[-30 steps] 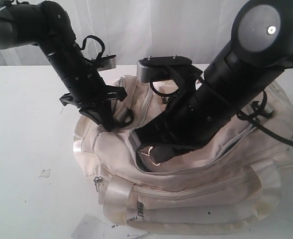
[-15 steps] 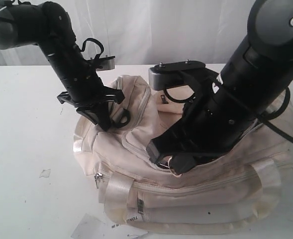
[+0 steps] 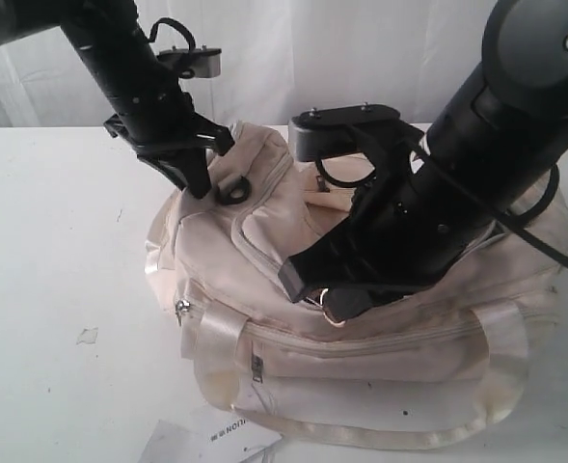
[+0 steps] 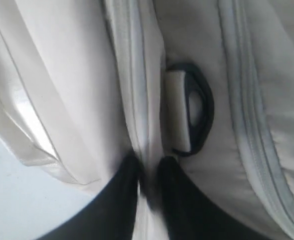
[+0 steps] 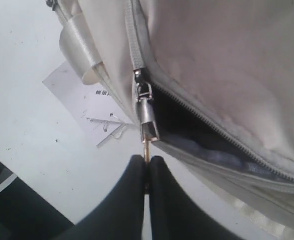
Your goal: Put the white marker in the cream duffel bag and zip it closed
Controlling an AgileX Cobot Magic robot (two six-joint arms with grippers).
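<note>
The cream duffel bag (image 3: 361, 357) lies on the white table. My left gripper (image 3: 199, 186) is shut on a fold of its fabric at the raised end, beside a black clip ring (image 3: 233, 190). In the left wrist view the left gripper (image 4: 147, 169) pinches the cream seam next to that ring (image 4: 200, 107). My right gripper (image 3: 334, 307) is shut on the metal zipper pull (image 5: 147, 114) of the top zipper; the right gripper (image 5: 147, 162) holds its ring. Behind the slider the zipper gapes on black lining (image 5: 184, 120). The white marker is hidden.
A white paper tag with black print (image 3: 221, 439) lies at the bag's front, also seen as the tag (image 5: 89, 102) in the right wrist view. A small scrap (image 3: 88, 336) sits on the table (image 3: 52, 241) to the left. White curtain behind.
My left gripper has risen, lifting the bag's end with it. My right gripper has drawn the zipper pull rightward along the bag, and the bag has shifted slightly.
</note>
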